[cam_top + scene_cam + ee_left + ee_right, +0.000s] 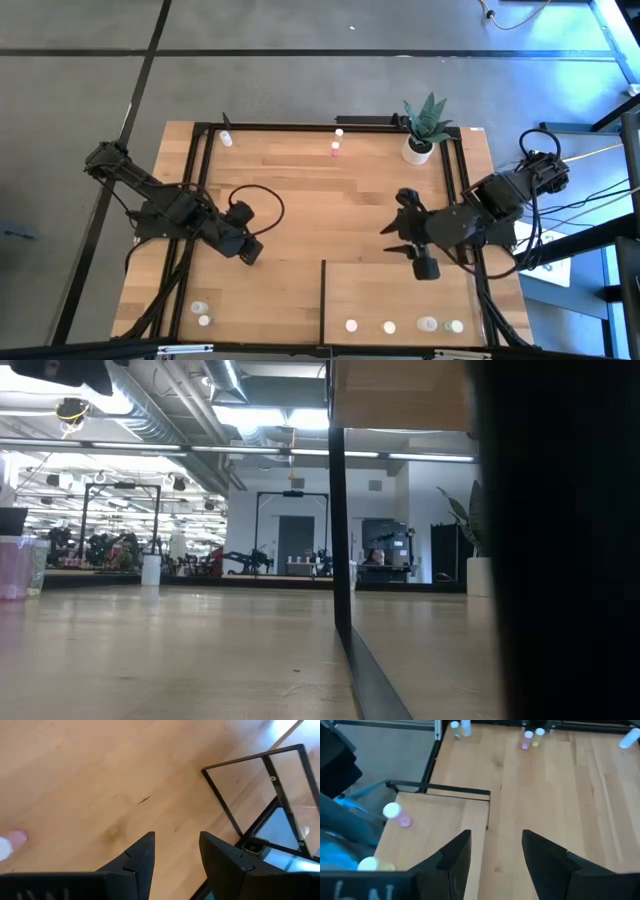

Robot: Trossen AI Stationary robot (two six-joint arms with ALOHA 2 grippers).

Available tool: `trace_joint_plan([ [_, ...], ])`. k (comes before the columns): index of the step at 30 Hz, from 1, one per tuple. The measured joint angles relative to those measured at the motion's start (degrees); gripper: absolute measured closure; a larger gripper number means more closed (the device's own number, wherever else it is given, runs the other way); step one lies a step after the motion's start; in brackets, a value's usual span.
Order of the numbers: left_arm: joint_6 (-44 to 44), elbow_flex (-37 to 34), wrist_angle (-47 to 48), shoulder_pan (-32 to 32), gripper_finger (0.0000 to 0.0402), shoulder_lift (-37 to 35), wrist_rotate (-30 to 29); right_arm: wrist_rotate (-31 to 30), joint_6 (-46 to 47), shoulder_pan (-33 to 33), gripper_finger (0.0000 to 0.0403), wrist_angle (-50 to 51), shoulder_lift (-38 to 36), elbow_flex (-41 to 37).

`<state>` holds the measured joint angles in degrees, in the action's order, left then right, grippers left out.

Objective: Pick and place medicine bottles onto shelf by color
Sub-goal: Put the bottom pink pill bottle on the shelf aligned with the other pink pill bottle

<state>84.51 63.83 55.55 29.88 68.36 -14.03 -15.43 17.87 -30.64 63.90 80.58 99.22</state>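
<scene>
The shelf [400, 295] is a pale panel with a thin dark edge at the table's near right. Several small medicine bottles stand along its near edge [389, 326]; in the right wrist view a pink one [396, 814] and a yellowish one [370, 865] show there. Two more bottles [202, 314] stand at the near left and others [336, 141] by the far edge. My left gripper [176, 857] hangs open over bare wood at the table's left. My right gripper [495, 855] hangs open by the shelf's far edge [440, 790]. Neither has anything between its fingers.
A white pot with a green plant [420, 135] stands at the far right. A thin dark frame [300, 127] runs around the table, and a corner of dark framing [250, 795] shows ahead of my left gripper. A pinkish bottle [11, 842] stands well away from it.
</scene>
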Motion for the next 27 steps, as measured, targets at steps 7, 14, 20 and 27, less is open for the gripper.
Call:
trace_joint_plan([
  [7, 6.2, 0.0, 2.3, -0.1, 0.0255, 0.0, 1.5, 0.0, 1.4, 0.9, 0.0225, 0.0, 0.0, 0.0],
  [14, 25.1, 0.0, 20.0, -0.1, 0.0255, 0.6, 7.1, -0.1, 1.4, 0.9, 0.0225, -1.4, 0.0, 0.0],
  [20, 29.7, 0.0, 20.9, -0.3, 0.0255, 0.6, 8.2, 0.0, 1.3, 2.0, 0.0225, -1.5, 0.0, 0.0],
  [27, 30.9, 0.0, 20.9, -2.8, 0.0255, 0.7, 8.2, 0.1, -4.5, 5.1, 0.0225, -1.6, 0.0, 0.0],
])
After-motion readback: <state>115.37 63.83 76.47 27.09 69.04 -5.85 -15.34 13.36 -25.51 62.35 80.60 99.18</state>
